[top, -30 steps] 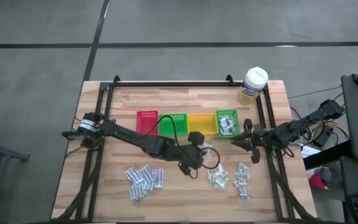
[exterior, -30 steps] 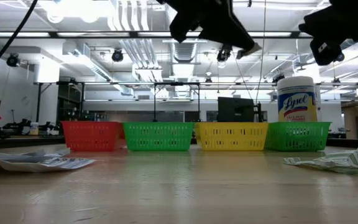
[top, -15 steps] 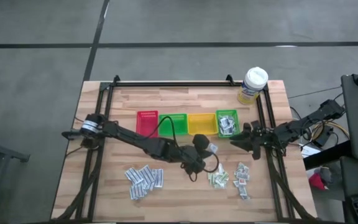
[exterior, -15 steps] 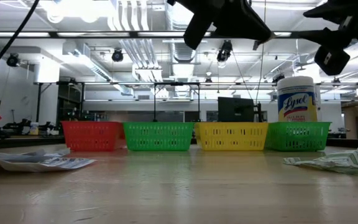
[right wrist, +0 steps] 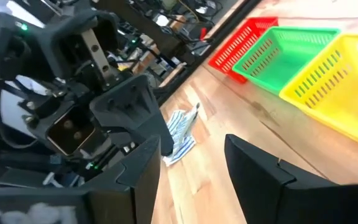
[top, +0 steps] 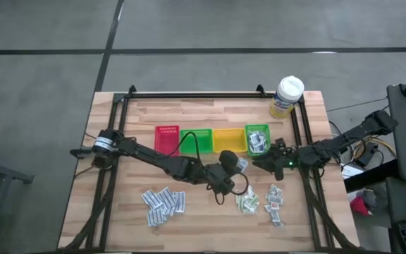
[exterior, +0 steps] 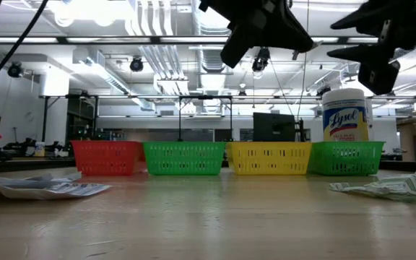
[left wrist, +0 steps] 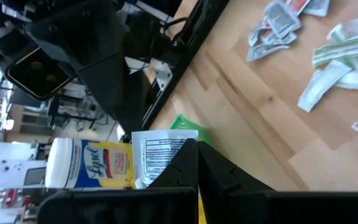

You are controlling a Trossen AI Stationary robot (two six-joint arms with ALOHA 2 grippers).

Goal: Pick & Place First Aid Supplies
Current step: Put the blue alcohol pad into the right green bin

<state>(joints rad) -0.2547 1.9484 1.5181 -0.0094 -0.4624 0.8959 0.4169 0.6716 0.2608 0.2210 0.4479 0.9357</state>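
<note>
White, with fine dark print, a flat sachet sits pinched between the dark fingers of the left gripper, sticking out past their tips so that most of its face shows in the left wrist view. From above, that gripper hangs over the table just in front of the yellow bin, with the sachet a pale fleck at its tip.

The right gripper is in front of the right-hand green bin, which already has several sachets in it. Its two fingers stand spread with bare wood between them and nothing in the gap.

Other first aid supplies lie loose on the table: a white-blue heap toward the front left, a pale green bunch and a white-red cluster toward the front right, all apart from both grippers.

A red bin and a second green bin complete the row to the left of the yellow one. A yellow wipes tub with a white lid stands at the far right corner.
</note>
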